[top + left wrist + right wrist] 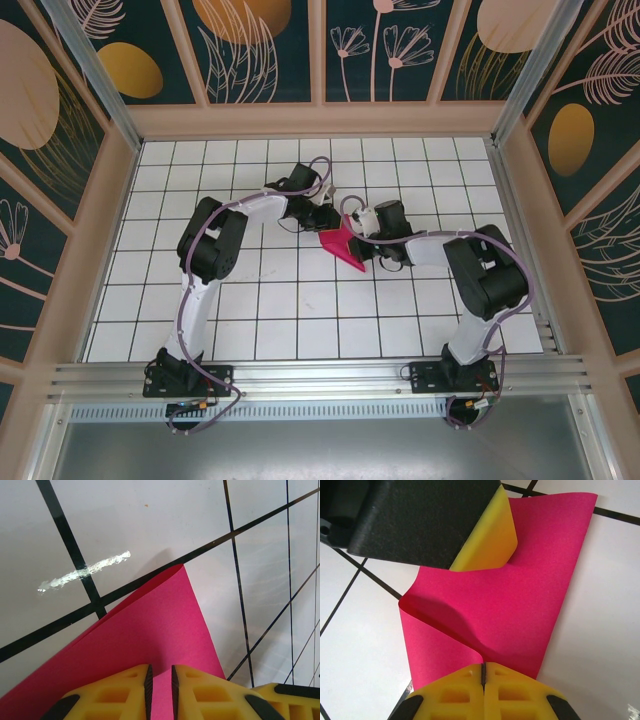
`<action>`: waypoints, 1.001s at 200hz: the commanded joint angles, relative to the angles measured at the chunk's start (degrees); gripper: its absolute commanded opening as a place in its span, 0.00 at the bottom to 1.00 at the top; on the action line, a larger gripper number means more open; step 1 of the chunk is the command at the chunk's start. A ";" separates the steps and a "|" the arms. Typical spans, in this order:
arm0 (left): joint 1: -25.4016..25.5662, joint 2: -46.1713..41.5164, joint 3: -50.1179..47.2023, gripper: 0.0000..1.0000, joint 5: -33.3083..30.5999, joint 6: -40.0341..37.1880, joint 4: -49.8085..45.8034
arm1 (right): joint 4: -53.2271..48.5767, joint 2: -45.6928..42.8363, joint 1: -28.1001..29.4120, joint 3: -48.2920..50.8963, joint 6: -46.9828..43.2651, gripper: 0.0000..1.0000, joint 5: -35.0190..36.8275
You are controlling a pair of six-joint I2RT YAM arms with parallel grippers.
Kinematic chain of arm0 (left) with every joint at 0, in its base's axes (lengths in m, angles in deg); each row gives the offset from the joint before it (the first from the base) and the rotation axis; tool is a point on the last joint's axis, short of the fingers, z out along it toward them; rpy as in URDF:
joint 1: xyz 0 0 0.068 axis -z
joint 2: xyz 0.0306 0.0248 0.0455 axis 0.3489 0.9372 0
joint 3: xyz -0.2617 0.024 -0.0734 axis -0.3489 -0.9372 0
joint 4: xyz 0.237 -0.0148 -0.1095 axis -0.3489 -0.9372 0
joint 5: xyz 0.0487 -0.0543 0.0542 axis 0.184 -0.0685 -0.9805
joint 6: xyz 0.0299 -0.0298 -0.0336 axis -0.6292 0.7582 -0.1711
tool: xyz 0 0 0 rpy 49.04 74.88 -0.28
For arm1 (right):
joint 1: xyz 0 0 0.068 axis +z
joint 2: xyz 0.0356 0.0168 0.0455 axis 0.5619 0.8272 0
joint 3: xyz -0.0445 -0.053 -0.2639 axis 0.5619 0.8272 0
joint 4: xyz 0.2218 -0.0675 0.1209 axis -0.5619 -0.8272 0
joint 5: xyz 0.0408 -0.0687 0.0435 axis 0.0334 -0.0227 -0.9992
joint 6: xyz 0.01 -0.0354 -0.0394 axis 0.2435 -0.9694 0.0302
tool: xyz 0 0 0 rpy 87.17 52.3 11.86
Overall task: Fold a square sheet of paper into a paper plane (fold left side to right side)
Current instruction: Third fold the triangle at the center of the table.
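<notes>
1. Currently, the left gripper (323, 215) sits at the far-left end of the sheet (343, 250). On its own wrist camera the jaws stand almost together, with a thin slit and pink showing in it. I cannot tell whether it grips the paper or only bears on it.
2. The sheet is mid-table (250, 300), between the two grippers and touching both. It is bowed, not flat: one layer curls over another. In the top view its long axis runs from far-left to near-right.
3. The right gripper (358, 238) is at the sheet's right side. On the right wrist camera its jaws are pressed together on the near edge of the sheet, and the paper puckers into the tips. I read that as a pinch.
4. Key relation: the sheet lies right of the left gripper and left of the right one, and both are equally near. My judgement is that the left arm must open and draw back left off the sheet while the right arm anchors. A skewed path would misalign the edges.
5. View differences: the right wrist camera shows a left finger (487, 535) lying over the sheet's far edge, and the rolled loop below it. The left wrist camera shows a curled edge against the grid lines. The top view gives only the overall layout.
</notes>
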 commanded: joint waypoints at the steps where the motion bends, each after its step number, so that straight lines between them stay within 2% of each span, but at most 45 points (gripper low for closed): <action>1: 0.72 3.04 0.22 0.21 -1.74 -1.67 -2.82 | -1.27 1.20 -0.34 -1.61 0.84 0.00 -1.05; 46: 0.86 2.80 0.18 0.22 -1.84 -1.65 -2.74 | -3.49 1.94 -0.25 -2.27 1.53 0.00 -1.32; 101: 0.70 1.24 2.62 0.29 -1.57 -2.15 -4.26 | -6.95 2.33 0.04 -1.73 3.72 0.00 0.41; 147: -2.29 -1.67 6.51 0.35 -3.73 -3.74 -9.22 | -8.48 2.64 0.15 -1.64 4.01 0.00 1.67; 182: -4.31 -9.20 -0.18 0.31 -5.12 -4.11 -7.84 | -8.71 3.13 0.28 -2.04 4.01 0.00 1.74; 200: -4.16 -13.45 -6.65 0.27 -0.47 -2.59 -3.44 | -8.76 3.19 0.20 -2.07 3.96 0.00 1.80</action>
